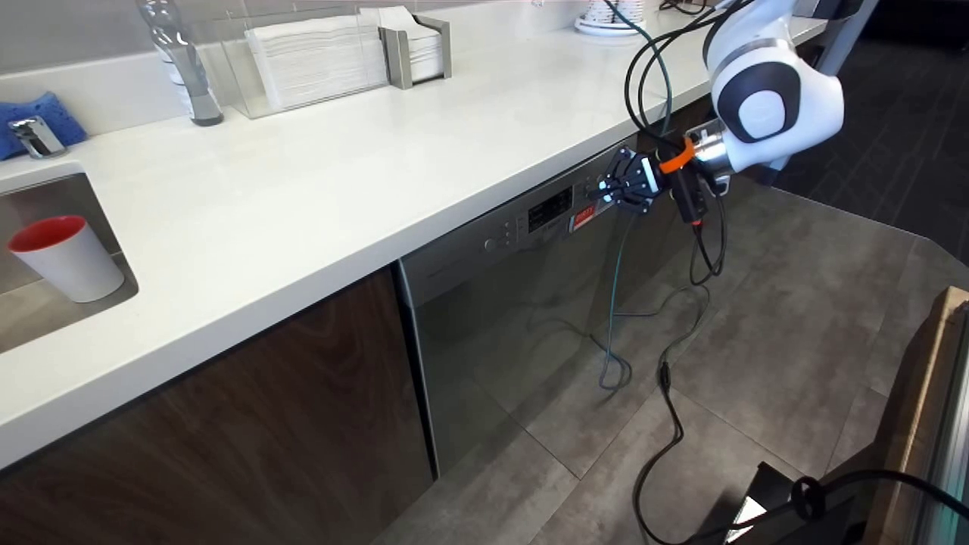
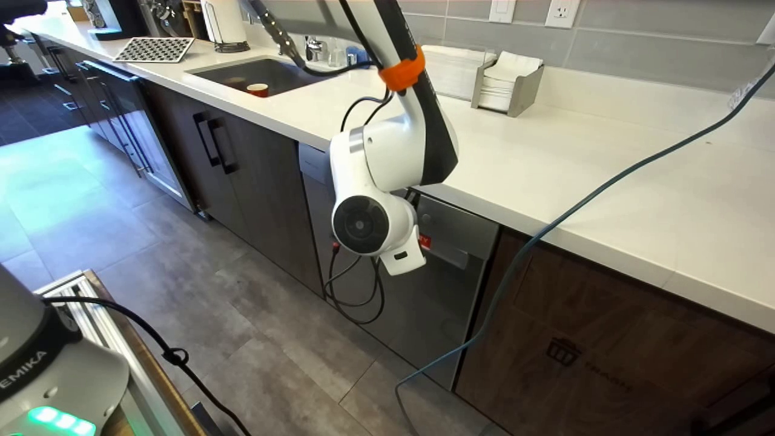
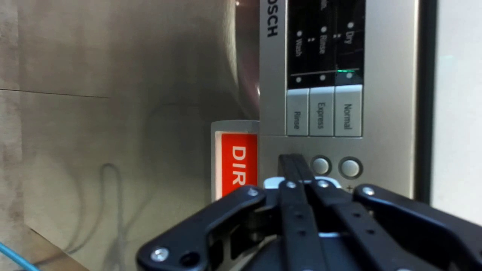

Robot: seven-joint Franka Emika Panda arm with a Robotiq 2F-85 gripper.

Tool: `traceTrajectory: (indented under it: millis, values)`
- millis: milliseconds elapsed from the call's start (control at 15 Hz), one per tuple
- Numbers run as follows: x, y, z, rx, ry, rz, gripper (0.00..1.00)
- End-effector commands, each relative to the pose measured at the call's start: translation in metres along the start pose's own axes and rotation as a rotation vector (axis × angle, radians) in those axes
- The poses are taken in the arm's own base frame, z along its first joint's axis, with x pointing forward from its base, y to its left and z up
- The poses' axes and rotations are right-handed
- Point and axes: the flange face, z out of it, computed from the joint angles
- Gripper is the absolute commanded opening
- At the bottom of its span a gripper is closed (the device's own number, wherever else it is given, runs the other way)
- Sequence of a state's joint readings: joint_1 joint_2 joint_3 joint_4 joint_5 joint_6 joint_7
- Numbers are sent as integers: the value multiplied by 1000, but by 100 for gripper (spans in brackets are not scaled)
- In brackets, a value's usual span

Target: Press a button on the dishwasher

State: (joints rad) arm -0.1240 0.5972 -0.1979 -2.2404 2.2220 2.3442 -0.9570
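Located Bosch dishwasher [image 1: 507,318] in both exterior views, built in under white countertop [image 1: 303,174]. Found gripper [image 3: 290,158] in front of dishwasher's control panel [image 3: 388,124], with fingertips [image 3: 297,163] together, just beside a small round button [image 3: 321,165]; cannot tell whether touching. Read Rinse, Express and Normal on dishwasher's three rectangular buttons [image 3: 321,113]. Noted red sign [image 3: 238,165] lettered DIR on dishwasher, alongside control panel. Saw dark wood cabinet door [image 1: 219,424] immediately left of dishwasher. Farther left of dishwasher, recorded white cup [image 1: 76,261] with red interior in steel sink [image 1: 60,200]. Observed Franka Emika Panda arm [image 2: 396,148] in front of dishwasher.
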Motion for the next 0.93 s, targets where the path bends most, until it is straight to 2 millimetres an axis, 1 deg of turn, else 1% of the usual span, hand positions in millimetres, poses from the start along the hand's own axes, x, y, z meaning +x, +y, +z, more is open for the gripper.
traceTrajectory:
  millis: [0,400,867]
  values:
    - [-8,-12,26,74,4,20,0]
    - [-12,-15,27,131,9,65,0]
    - [-16,-10,29,168,34,128,0]
